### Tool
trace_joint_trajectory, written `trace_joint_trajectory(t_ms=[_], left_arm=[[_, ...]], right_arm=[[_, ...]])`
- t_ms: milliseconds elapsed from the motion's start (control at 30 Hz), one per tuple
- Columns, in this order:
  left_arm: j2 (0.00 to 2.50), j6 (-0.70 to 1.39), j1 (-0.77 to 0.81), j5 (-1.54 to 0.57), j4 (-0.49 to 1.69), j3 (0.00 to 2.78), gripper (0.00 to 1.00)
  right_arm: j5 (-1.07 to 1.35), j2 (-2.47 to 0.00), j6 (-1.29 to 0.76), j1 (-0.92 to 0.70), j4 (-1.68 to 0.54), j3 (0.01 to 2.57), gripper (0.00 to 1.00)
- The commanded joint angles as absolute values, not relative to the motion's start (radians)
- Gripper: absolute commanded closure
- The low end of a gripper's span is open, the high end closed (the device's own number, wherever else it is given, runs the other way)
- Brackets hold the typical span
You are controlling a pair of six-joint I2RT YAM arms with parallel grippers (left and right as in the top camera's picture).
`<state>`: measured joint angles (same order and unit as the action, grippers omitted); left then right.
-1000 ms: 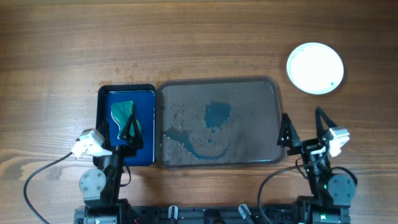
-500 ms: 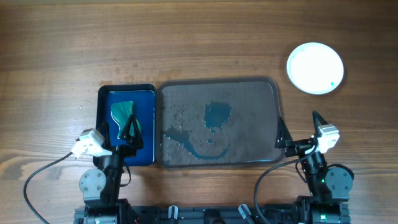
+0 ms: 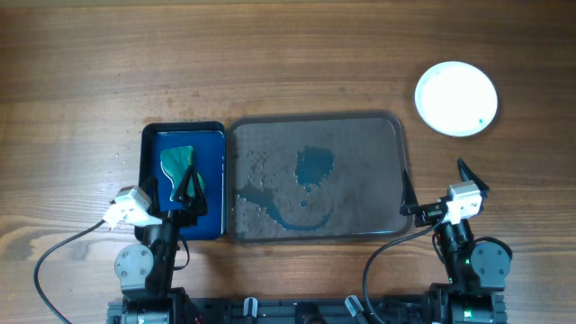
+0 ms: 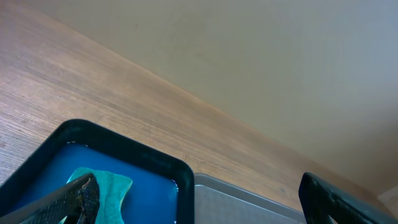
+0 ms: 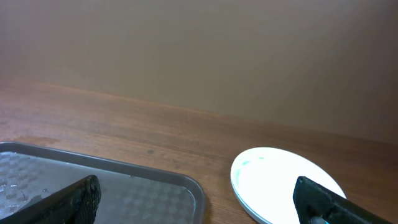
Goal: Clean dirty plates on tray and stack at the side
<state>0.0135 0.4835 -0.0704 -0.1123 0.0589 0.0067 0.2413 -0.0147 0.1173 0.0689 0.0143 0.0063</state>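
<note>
A white plate (image 3: 456, 98) sits on the table at the far right, off the tray; it also shows in the right wrist view (image 5: 283, 183). The dark brown-grey tray (image 3: 387, 126) lies in the middle, with no plates on it, wet with blue smears (image 3: 313, 167); its corner shows in the right wrist view (image 5: 186, 186). My left gripper (image 3: 186, 191) is open and empty over the near end of the blue tray. My right gripper (image 3: 439, 192) is open and empty, near the tray's right front corner.
A deep-blue tray (image 3: 216, 135) with a green sponge (image 3: 177, 160) stands left of the big tray; both show in the left wrist view, the blue tray (image 4: 143, 155) and the sponge (image 4: 112, 186). Wooden table (image 3: 270, 63) all around.
My right arm has come down and turned a little. The left arm, the plate and the trays have not moved.
</note>
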Motion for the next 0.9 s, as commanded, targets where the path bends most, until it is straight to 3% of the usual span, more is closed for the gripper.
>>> trace_joint_trajectory(t_ms=[0, 433, 700, 867], left_arm=[[0.004, 0.468, -0.063, -0.102, 0.069, 0.006, 0.0], [0.004, 0.463, -0.063, -0.095, 0.069, 0.006, 0.0], [0.031, 0.073, -0.064, -0.051, 0.075, 0.006, 0.0], [0.061, 0.052, -0.064, -0.051, 0.074, 0.006, 0.0]], right_arm=[[0.224, -0.004, 0.105, 0.075, 0.016, 0.005, 0.0], [0.224, -0.004, 0.105, 0.075, 0.017, 0.005, 0.0], [0.224, -0.004, 0.105, 0.075, 0.017, 0.005, 0.0], [0.224, -0.004, 0.105, 0.075, 0.017, 0.005, 0.0]])
